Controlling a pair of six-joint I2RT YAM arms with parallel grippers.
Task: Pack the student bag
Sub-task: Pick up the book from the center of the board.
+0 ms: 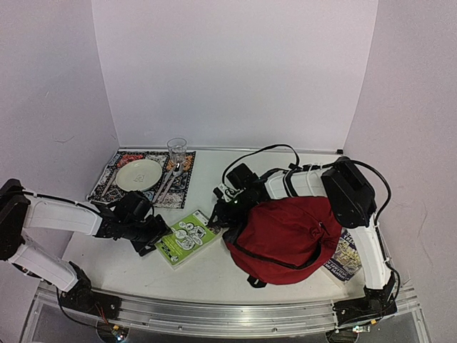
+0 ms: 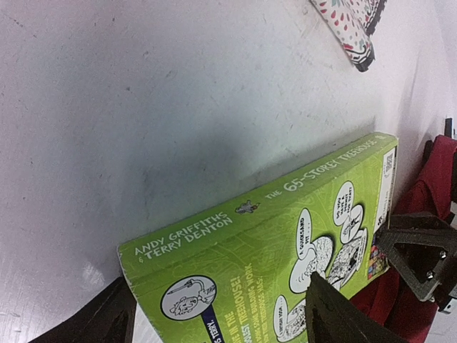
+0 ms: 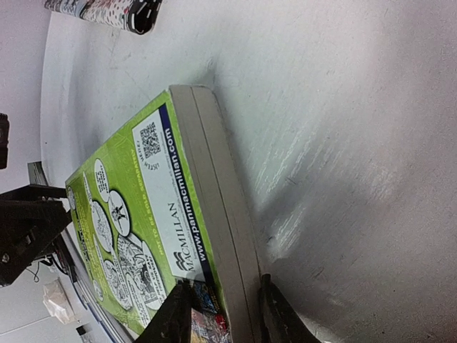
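Student bag [image 1: 285, 239]: It lies slumped on the table right of centre, under my right arm, with its left side just beside the book's far end. I see no open mouth from above. If the zip is closed or the fabric folds inward, the book will butt against cloth and shove the whole bag away.

Place mat [image 1: 107, 182]: It sits back left with a plate [image 1: 139, 174] and a glass [image 1: 176, 151], its near right corner only a small gap from the book. A wide swing of my left elbow is the one thing I judge could topple that glass.

Green book [image 1: 187, 238]: It sits between the two arms with one gripper at each end. Once two arms hold one stiff thing, any mismatch in their paths could twist it, crease the cover or pull it out of one grip.

Second book [image 1: 346, 257]: It lies partly under my right arm, touching the bag. If the bag drags, this book may slide towards the near edge.

Right gripper [image 3: 221, 286]: The fingers are clamped across the page edge near a corner. It is a shallow bite, so I expect the book to pivot or slip if I tilt it.

Left gripper [image 2: 214, 293]: The fingers are wide open over the spine end, not pinching the book as far as I can judge. The glossy cover could slide under the pad once they close.
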